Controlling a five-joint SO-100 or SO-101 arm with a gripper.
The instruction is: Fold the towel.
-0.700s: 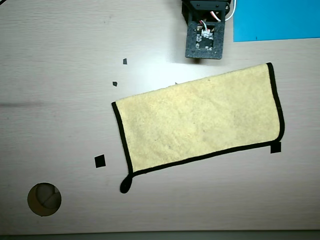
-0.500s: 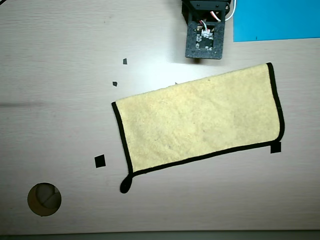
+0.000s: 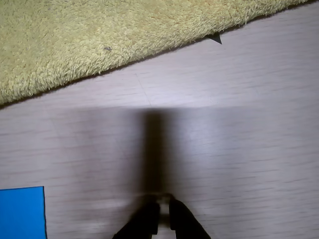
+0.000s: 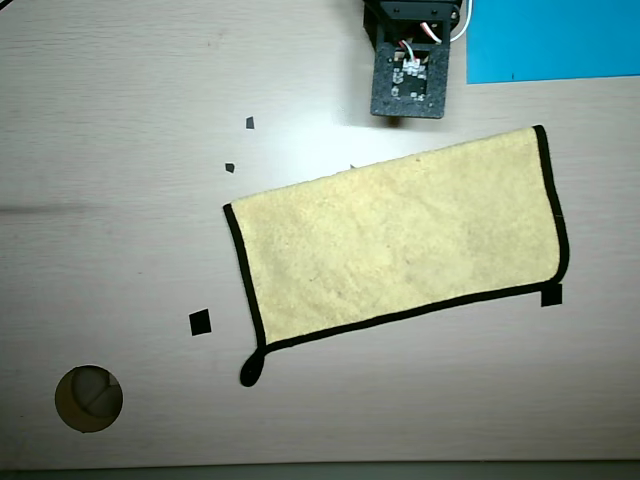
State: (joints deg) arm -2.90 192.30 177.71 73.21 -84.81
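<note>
The towel (image 4: 400, 240) lies flat on the wooden table, tilted, with black trim along its left, bottom and right sides and a fuzzy untrimmed top edge. Its small black loop (image 4: 250, 372) sticks out at the lower left corner. In the overhead view the arm's wrist block (image 4: 408, 85) sits just above the towel's top edge and hides the fingers. The wrist view shows my gripper (image 3: 160, 206) at the bottom, its two black fingertips pressed nearly together with nothing between them. It hovers over bare table, short of the towel's (image 3: 99, 35) fuzzy edge.
A bright blue sheet (image 4: 550, 40) lies at the table's top right, and its corner (image 3: 20, 211) shows in the wrist view. Black tape squares (image 4: 200, 322) (image 4: 551, 296) and smaller scraps (image 4: 250, 123) mark the table. A round hole (image 4: 88, 398) sits at the lower left.
</note>
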